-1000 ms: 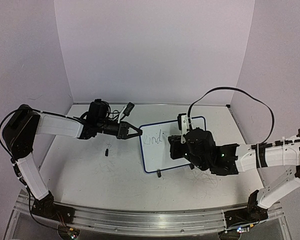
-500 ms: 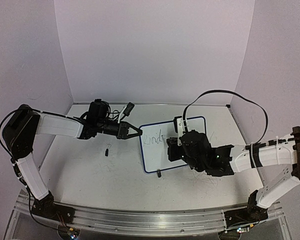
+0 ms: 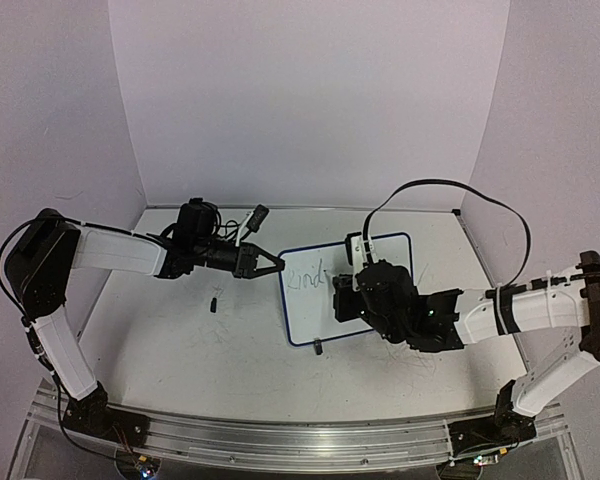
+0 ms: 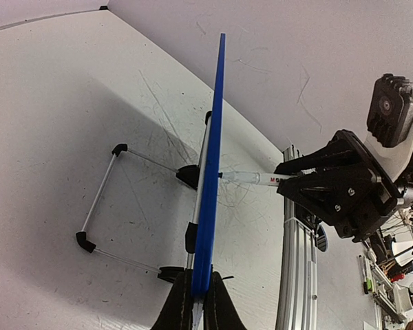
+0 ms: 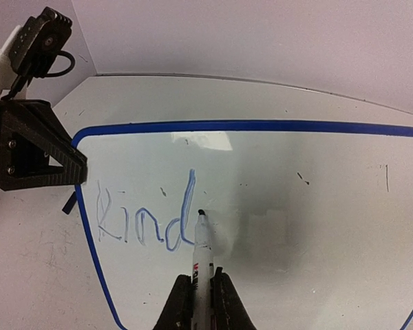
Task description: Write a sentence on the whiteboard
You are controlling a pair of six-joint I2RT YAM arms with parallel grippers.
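The whiteboard (image 3: 305,318) stands tilted on the table, blue-framed. The sentence shows on it only as "Kind" (image 5: 144,223), in thin blue-dark strokes at the upper left. My left gripper (image 3: 275,265) is shut on the board's left edge; in the left wrist view its jaws (image 4: 199,302) pinch the blue frame (image 4: 213,151). My right gripper (image 5: 201,292) is shut on a white marker (image 5: 203,251). The marker's tip touches the board just right of the "d". The right gripper (image 3: 345,298) hangs over the board's middle. The marker also shows from behind (image 4: 251,179).
A small black marker cap (image 3: 214,302) lies on the table left of the board. The board's wire stand legs (image 4: 100,199) reach out behind it, and a black clip foot (image 3: 318,348) sits at its front edge. Faint scribbles mark the tabletop (image 3: 410,365).
My right arm has shifted a little to the left over the board with the marker. The left arm and the board have not moved.
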